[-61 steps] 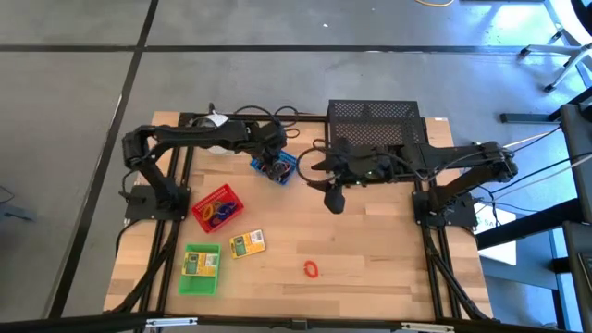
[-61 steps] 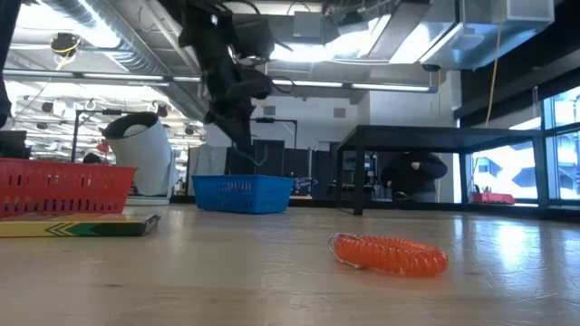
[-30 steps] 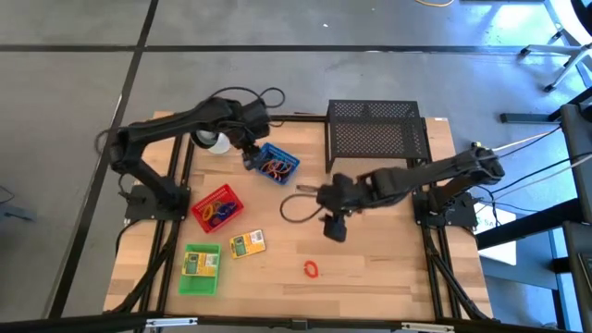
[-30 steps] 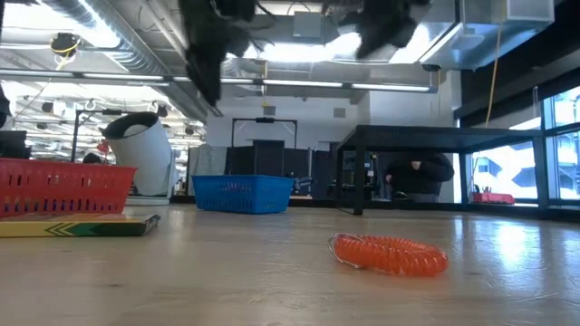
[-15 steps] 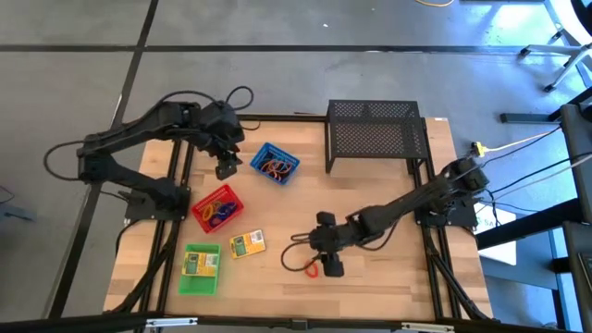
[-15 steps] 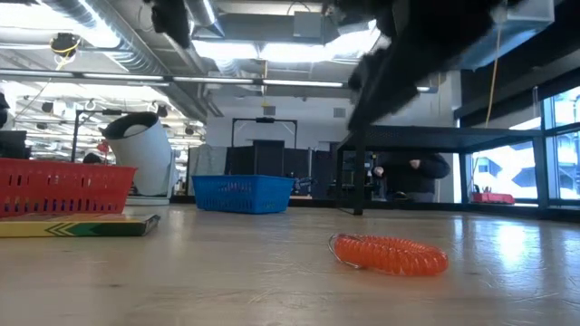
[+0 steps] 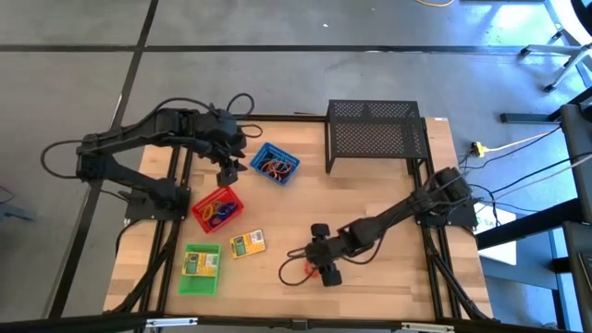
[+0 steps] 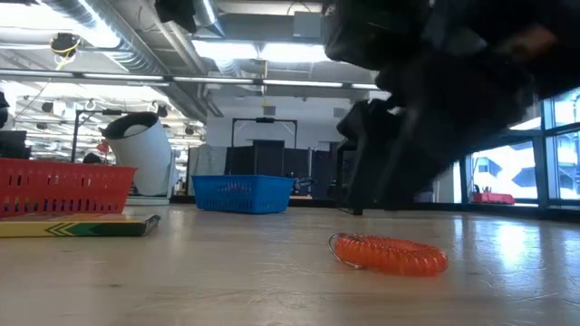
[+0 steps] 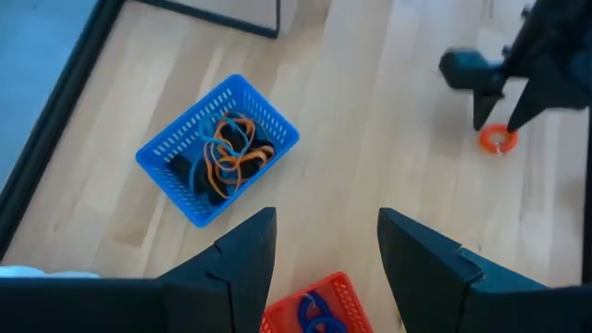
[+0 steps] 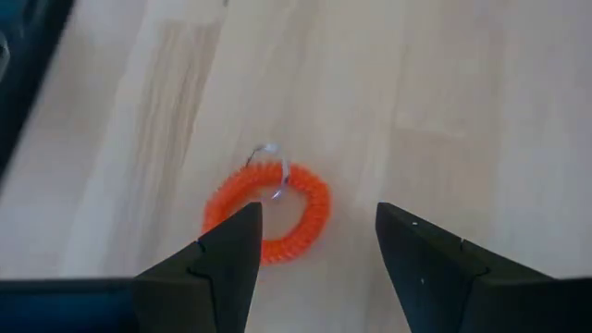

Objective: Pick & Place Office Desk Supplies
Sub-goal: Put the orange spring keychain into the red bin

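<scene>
An orange coiled loop (image 10: 268, 222) lies flat on the table near its front edge (image 7: 308, 269). My right gripper (image 7: 320, 270) hovers open just over it; in the right wrist view the loop shows between and beyond the two fingers (image 10: 314, 268). My left gripper (image 7: 225, 174) hangs open above the table's far left, between the blue tray (image 7: 275, 165), which holds several loops, and the red tray (image 7: 215, 207), which also holds loops. A green tray (image 7: 200, 269) holds one yellow-green box; a second box (image 7: 247, 243) lies beside it.
A large black wire-mesh rack (image 7: 375, 134) stands at the far right. A white round object (image 8: 143, 152) stands at the far left corner. Bare wood lies between the trays and the orange loop.
My right gripper has swept from the table's middle toward the near edge and come down over the orange loop, which has not moved. My left gripper has drawn away from the blue tray toward the table's left edge.
</scene>
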`<state>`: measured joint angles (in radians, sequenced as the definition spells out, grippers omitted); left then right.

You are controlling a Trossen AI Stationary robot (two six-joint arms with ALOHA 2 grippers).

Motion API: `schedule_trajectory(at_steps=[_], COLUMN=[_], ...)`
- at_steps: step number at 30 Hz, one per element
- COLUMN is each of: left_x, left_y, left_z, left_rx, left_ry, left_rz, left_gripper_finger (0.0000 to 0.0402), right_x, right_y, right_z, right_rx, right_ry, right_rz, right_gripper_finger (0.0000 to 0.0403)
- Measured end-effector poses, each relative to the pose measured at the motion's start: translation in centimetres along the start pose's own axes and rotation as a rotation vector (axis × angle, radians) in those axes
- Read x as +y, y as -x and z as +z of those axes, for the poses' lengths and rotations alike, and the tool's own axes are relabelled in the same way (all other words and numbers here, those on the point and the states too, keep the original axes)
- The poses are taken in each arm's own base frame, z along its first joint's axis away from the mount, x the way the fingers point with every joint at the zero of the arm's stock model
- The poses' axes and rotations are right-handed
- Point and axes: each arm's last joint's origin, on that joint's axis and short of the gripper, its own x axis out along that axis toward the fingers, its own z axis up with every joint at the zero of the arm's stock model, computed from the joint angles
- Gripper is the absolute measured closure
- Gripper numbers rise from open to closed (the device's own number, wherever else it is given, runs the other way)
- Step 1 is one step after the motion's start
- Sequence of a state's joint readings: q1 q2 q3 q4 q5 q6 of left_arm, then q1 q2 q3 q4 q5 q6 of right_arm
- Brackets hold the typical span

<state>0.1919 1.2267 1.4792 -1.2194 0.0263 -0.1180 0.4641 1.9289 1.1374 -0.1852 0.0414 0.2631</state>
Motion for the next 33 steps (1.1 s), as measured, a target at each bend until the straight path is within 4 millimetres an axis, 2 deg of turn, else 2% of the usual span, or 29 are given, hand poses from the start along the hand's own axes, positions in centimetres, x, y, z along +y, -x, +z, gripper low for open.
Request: schedule_trajectory(at_steps=[6, 9, 13, 19, 21, 27, 33], left_x=[-0.3, -0.3, -0.3, -0.3, -0.3, -0.3, -1.6], left_y=[0.1, 0.1, 0.1, 0.1, 0.1, 0.1, -0.5], left_z=[0.7, 1.0, 1.1, 1.1, 1.1, 1.2, 0.9], left_rx=[-0.08, -0.107, -0.117, -0.116, -0.116, -0.121, -0.069], left_ry=[0.054, 0.092, 0.138, 0.149, 0.149, 0.149, 0.075], left_rz=[-0.009, -0.016, -0.02, -0.021, -0.021, -0.022, -0.046], left_gripper_finger=[0.0217, 0.0217, 0.0217, 0.0217, 0.0217, 0.0217, 0.0217], right_x=[0.3, 0.3, 0.3, 0.3, 0.2, -1.1, -3.7], right_y=[-1.7, -2.0, -2.1, -2.2, -2.2, -0.9, 2.6], right_z=[-1.0, -1.2, -1.3, -1.3, -1.3, -0.8, 1.5], right_rx=[0.03, 0.035, 0.041, 0.049, 0.053, 0.034, -0.088], right_ry=[0.115, 0.138, 0.138, 0.092, 0.055, 0.011, -0.058], right_rz=[-0.086, -0.095, -0.091, -0.079, -0.063, -0.161, -0.304], right_gripper_finger=[0.0189, 0.0208, 0.026, 0.0374, 0.039, 0.0384, 0.0395])
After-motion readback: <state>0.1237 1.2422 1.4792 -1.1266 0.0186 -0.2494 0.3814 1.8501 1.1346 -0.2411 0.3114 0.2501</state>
